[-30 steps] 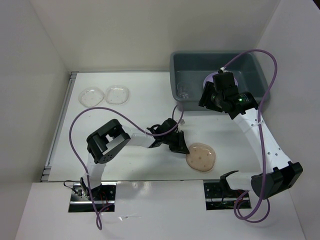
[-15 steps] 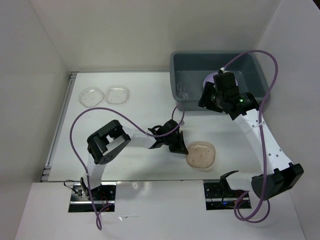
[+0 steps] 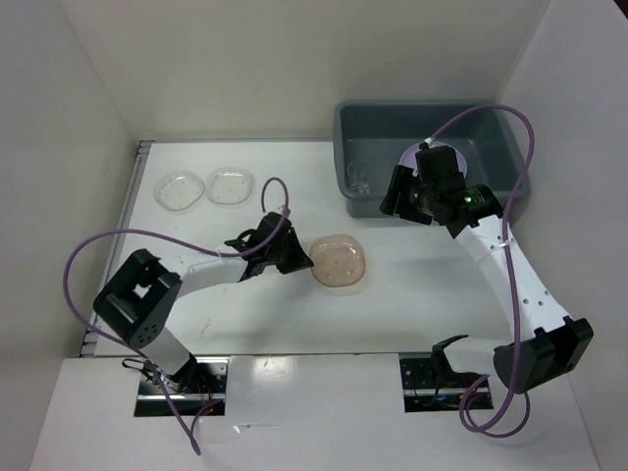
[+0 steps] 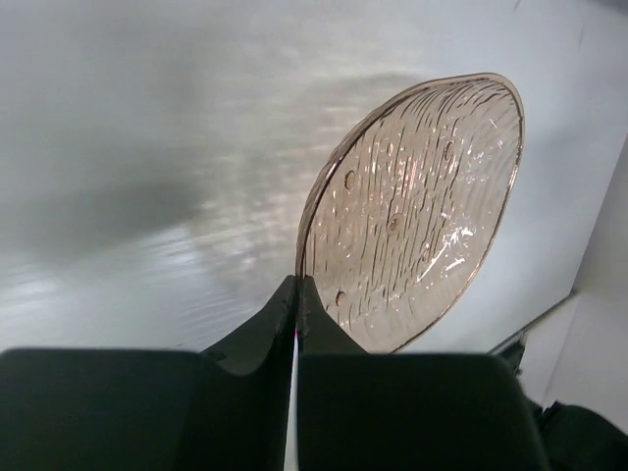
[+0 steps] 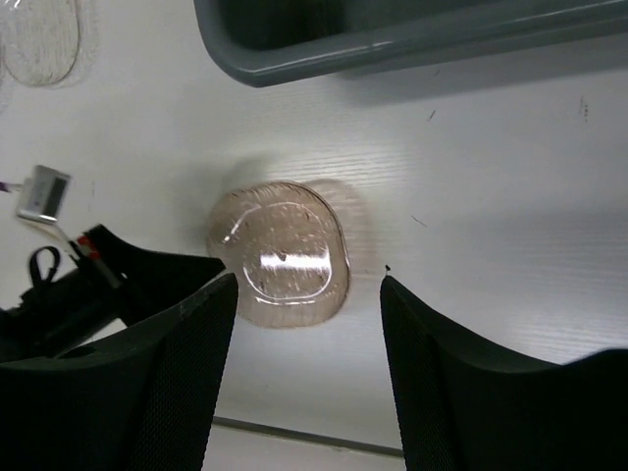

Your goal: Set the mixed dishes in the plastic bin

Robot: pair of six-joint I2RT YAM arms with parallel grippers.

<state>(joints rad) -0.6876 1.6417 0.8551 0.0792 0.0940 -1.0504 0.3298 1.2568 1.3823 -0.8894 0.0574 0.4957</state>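
My left gripper (image 3: 294, 257) is shut on the rim of the tan speckled plate (image 3: 339, 262) and holds it tilted just over the table. In the left wrist view the fingers (image 4: 297, 294) pinch the plate's (image 4: 422, 206) edge. My right gripper (image 3: 397, 191) is open and empty, hovering over the table by the front left corner of the grey plastic bin (image 3: 432, 128). In the right wrist view the plate (image 5: 285, 253) lies below the open gripper (image 5: 307, 285), with the bin's rim (image 5: 392, 39) at the top. Two clear plates (image 3: 180, 190) (image 3: 231, 185) sit at the back left.
Something clear glints in the bin's near left corner (image 3: 358, 177). A pale round shape (image 3: 444, 157) shows in the bin, partly hidden by the right wrist. White walls close the table at the left, back and right. Purple cables loop over both arms.
My left arm has swung left and back, carrying the tan plate from the front right of the table to its middle. The right gripper has shifted slightly left and stays open.
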